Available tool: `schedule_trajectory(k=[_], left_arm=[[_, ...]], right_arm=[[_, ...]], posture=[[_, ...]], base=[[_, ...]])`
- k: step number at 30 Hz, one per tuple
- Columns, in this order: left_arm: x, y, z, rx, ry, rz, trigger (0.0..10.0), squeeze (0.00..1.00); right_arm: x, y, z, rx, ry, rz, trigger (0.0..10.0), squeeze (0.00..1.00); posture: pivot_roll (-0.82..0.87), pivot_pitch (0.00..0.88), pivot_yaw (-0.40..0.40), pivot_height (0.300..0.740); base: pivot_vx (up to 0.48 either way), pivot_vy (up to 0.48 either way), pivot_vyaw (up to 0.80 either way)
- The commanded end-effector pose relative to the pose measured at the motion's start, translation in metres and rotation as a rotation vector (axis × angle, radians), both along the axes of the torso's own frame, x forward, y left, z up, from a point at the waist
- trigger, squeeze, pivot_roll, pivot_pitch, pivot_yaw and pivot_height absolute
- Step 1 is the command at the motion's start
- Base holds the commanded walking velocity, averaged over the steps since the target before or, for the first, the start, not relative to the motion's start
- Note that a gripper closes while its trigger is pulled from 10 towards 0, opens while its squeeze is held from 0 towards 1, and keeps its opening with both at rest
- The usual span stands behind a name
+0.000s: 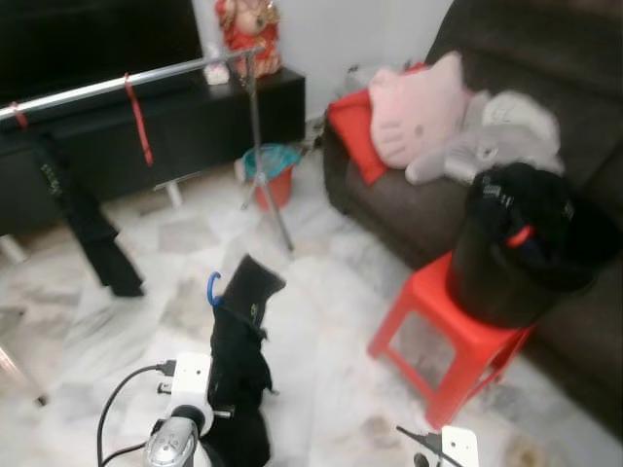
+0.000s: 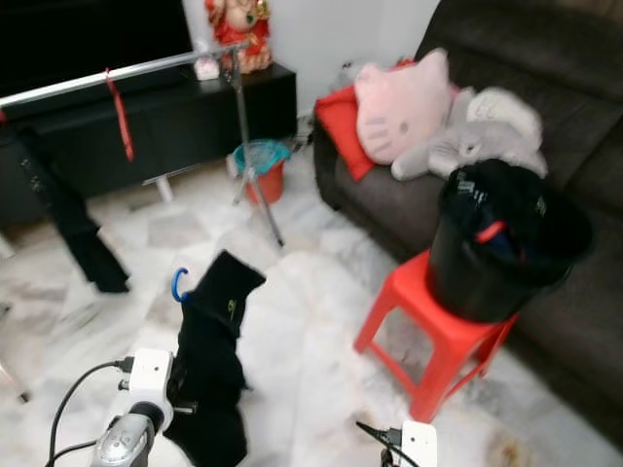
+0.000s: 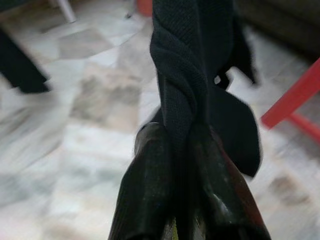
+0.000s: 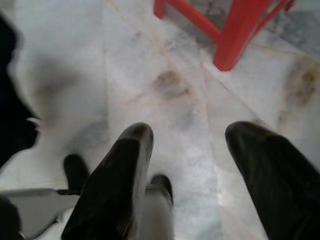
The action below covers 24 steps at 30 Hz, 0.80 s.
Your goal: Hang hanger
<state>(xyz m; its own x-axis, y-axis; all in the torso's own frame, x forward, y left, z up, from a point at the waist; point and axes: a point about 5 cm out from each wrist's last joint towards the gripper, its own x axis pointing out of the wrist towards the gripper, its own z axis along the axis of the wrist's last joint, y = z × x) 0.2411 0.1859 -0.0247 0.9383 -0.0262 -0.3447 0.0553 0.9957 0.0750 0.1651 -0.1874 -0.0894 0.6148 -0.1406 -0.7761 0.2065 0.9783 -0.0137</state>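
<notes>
A black garment [image 1: 241, 360] on a blue hanger, whose hook [image 1: 212, 288] sticks out at its top left, hangs low over the floor in front of me. My left gripper [image 3: 177, 132] is shut on a twisted fold of this garment. The silver clothes rail [image 1: 127, 83] runs across the upper left. It carries a red hanger [image 1: 139, 122] and another dark garment [image 1: 88, 229] that hangs down towards the floor. My right gripper [image 4: 187, 130] is open above the marble floor, holding nothing.
A red stool [image 1: 448, 341] with a black basket of clothes [image 1: 516, 253] stands on the right before a dark sofa [image 1: 584, 88] with plush toys. The rail's tripod pole [image 1: 258, 136] and a red bucket [image 1: 273, 173] stand by a black cabinet [image 1: 185, 126].
</notes>
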Motion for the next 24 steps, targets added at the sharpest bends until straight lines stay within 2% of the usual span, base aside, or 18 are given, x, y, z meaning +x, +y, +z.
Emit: schedule_trajectory(k=[1, 4, 21, 24], left_arm=[[0.003, -0.0001, 0.0041, 0.0, -0.026, -0.002, 10.0, 0.0], [0.003, 0.0007, 0.0046, 0.001, -0.029, 0.0, 10.0, 0.0], [0.0074, 0.001, 0.0109, -0.002, -0.058, -0.008, 10.0, 0.0], [0.0098, -0.0011, 0.0138, -0.003, -0.071, -0.024, 10.0, 0.0]], right_arm=[[-0.0037, -0.0026, -0.001, -0.017, 0.005, 0.009, 10.0, 0.0], [-0.0026, -0.002, -0.0004, -0.02, -0.001, 0.029, 10.0, 0.0], [-0.0019, -0.0002, -0.0001, -0.01, -0.012, 0.021, 10.0, 0.0], [-0.0029, 0.0, -0.0005, 0.003, -0.013, -0.003, 10.0, 0.0]], posture=[[-0.15, 0.0, 0.041, 0.74], [-0.15, 0.0, 0.041, 0.74], [-0.14, 0.0, 0.045, 0.74], [-0.14, 0.0, 0.048, 0.74]], base=[[-0.349, 0.0, 0.0], [-0.346, 0.0, 0.0], [-0.345, 0.0, 0.8], [-0.092, 0.0, 0.17]])
